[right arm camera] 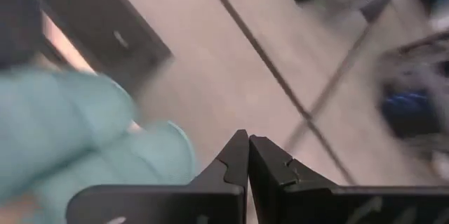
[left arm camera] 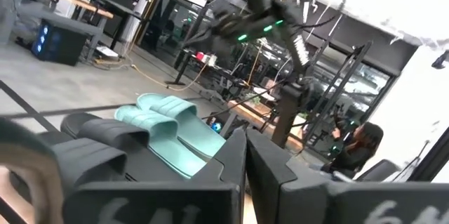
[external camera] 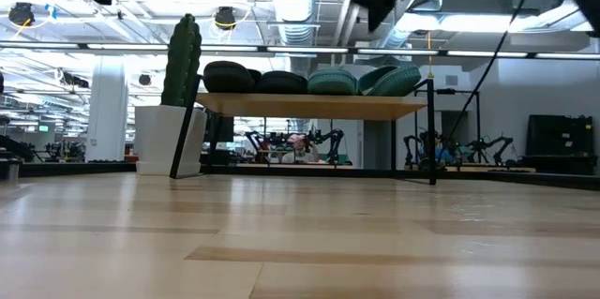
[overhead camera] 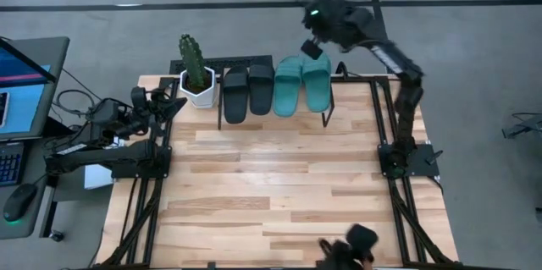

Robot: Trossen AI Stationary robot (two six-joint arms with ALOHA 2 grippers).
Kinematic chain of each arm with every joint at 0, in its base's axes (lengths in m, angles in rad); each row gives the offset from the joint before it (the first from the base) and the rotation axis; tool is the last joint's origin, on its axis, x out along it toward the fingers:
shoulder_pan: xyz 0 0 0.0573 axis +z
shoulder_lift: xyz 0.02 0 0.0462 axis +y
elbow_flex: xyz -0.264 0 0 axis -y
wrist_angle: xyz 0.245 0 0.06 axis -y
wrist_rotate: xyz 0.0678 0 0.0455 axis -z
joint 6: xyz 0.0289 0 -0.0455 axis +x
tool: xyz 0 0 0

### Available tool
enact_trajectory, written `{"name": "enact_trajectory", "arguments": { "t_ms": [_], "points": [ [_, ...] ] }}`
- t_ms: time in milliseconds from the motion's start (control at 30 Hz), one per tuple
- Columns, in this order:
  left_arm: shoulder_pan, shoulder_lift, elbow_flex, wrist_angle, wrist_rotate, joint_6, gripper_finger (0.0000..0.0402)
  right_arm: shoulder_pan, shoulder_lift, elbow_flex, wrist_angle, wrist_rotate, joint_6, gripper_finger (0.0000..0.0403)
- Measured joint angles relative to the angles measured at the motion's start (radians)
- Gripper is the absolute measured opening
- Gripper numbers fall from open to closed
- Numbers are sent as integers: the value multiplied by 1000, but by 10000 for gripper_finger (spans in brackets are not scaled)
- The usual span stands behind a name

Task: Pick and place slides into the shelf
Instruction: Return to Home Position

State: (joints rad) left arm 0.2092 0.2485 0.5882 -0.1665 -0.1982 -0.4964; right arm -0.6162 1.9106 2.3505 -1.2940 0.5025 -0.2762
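Observation:
Several slides lie side by side on top of the shelf (external camera: 309,105) at the table's far edge, resting on their soles. Two are black (overhead camera: 235,94) (overhead camera: 261,88) and two are teal (overhead camera: 288,85) (overhead camera: 318,82). My right gripper (overhead camera: 312,48) hangs shut above and just beyond the far ends of the teal slides (right arm camera: 70,133), clear of them, with nothing between its fingers. My left gripper (overhead camera: 174,105) waits shut at the table's left edge, pointing across toward the shelf; its wrist view shows the shut fingertips (left arm camera: 245,147) and the slides (left arm camera: 161,122) beyond.
A cactus in a white pot (overhead camera: 196,71) stands just left of the shelf. A laptop (overhead camera: 25,84) and a mouse (overhead camera: 19,202) sit off the table's left side. A dark device (overhead camera: 351,249) is at the near edge. A person (left arm camera: 354,147) sits in the room beyond.

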Motion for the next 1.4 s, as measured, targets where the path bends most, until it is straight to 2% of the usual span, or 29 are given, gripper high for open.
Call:
{"name": "enact_trajectory", "arguments": {
  "t_ms": [67, 167, 233, 300, 400, 500, 667, 833, 1033, 1167, 1233, 1400],
  "points": [
    [0, 0, 0, -1, 0, 30, 0, -15, -70, 0, 31, -149, 23, 0],
    [0, 0, 0, -2, 0, 70, 0, -37, -173, 1, 90, -456, 41, 0],
    [0, 0, 0, -3, 0, 103, 0, -40, -226, -12, 120, -620, 37, 0],
    [0, 0, 0, -3, 0, 149, 0, -32, -283, -72, 162, -730, 32, 0],
    [0, 0, 0, -11, 0, 205, 0, -7, -378, -241, 256, -814, 21, 0],
    [0, 0, 0, -32, 0, 224, 0, 15, -490, -504, 429, -816, 35, 0],
    [0, 0, 0, -58, 0, 226, 0, 28, -682, -1016, 922, -813, 156, 0],
    [0, 0, 0, -89, 0, 225, 0, 74, -845, -1395, 1277, -813, 239, 0],
    [0, 0, 0, -107, 0, 232, 0, 201, -967, -1687, 1490, -810, 243, 0],
    [0, 0, 0, -128, 0, 259, 0, 290, -985, -1852, 1680, -722, 275, 0],
    [0, 0, 1, -151, -1, 271, 0, 325, -985, -1921, 1755, -682, 276, 0],
    [0, 0, 1, -219, 0, 273, 0, 379, -990, -2017, 1809, -677, 242, 0]
  ]
}}
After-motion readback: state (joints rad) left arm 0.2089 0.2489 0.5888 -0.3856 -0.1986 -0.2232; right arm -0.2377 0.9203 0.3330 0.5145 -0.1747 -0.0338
